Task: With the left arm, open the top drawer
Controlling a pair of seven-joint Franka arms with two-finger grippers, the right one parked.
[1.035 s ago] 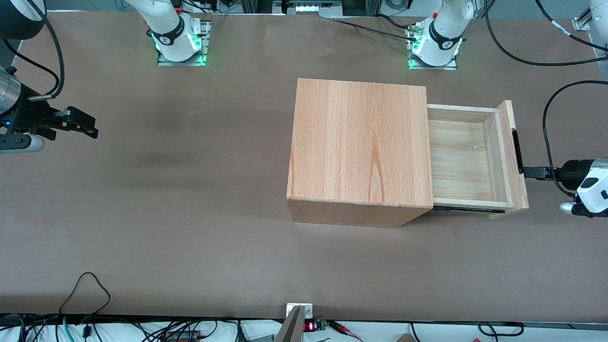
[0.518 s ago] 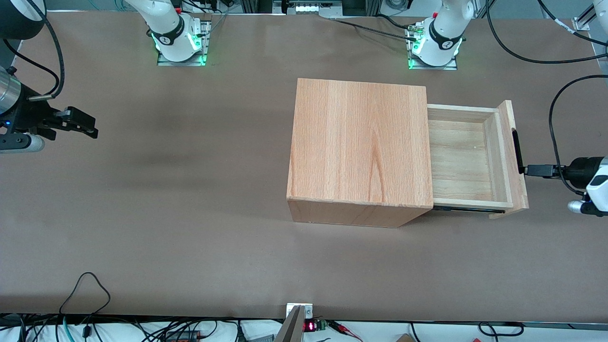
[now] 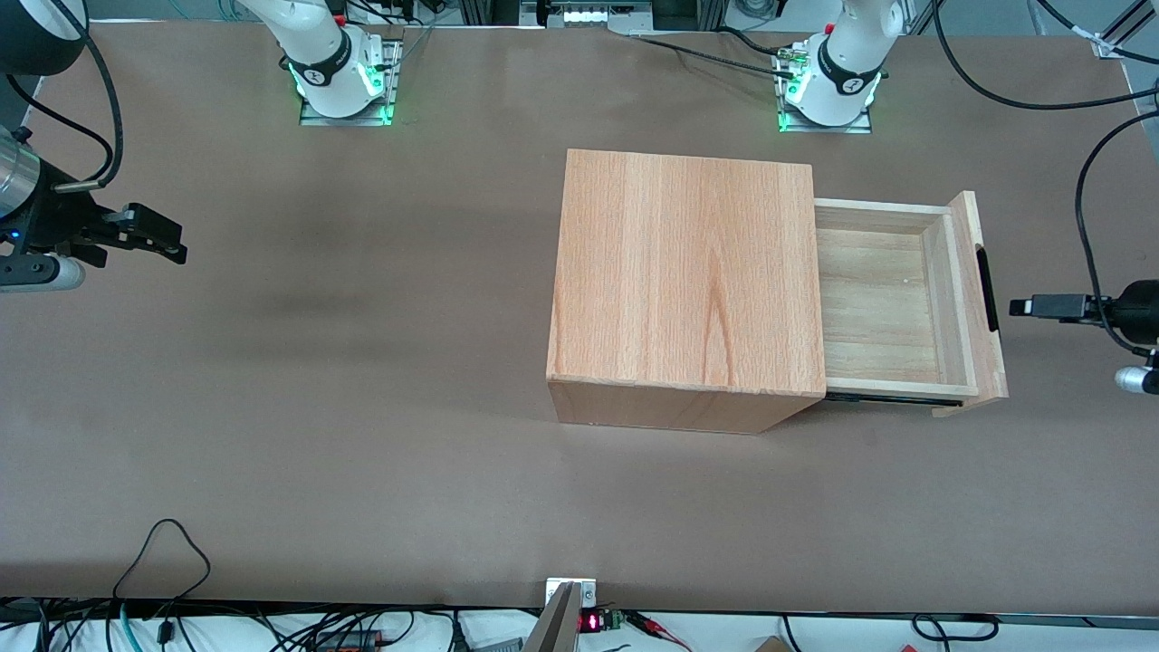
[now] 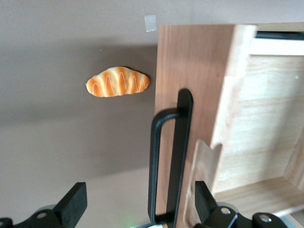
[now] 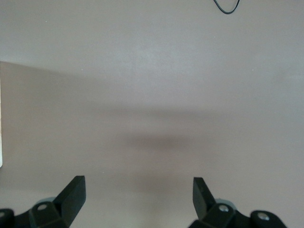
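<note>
Now bare top drawer [image 3: 892,303], tool [image 3: 1021,307] apart, fingers spread.

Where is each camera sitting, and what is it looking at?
Front view: high up, facing the robots over the brown table; it sees the box, the open drawer and the left arm's gripper in front of the handle, apart from it.
Left wrist view: on the left arm's wrist, facing the drawer front; its open fingers show, plus a bread roll.
Right wrist view: on the parked arm's wrist, facing bare table.
Front and left wrist views share drawer and handle.
</note>
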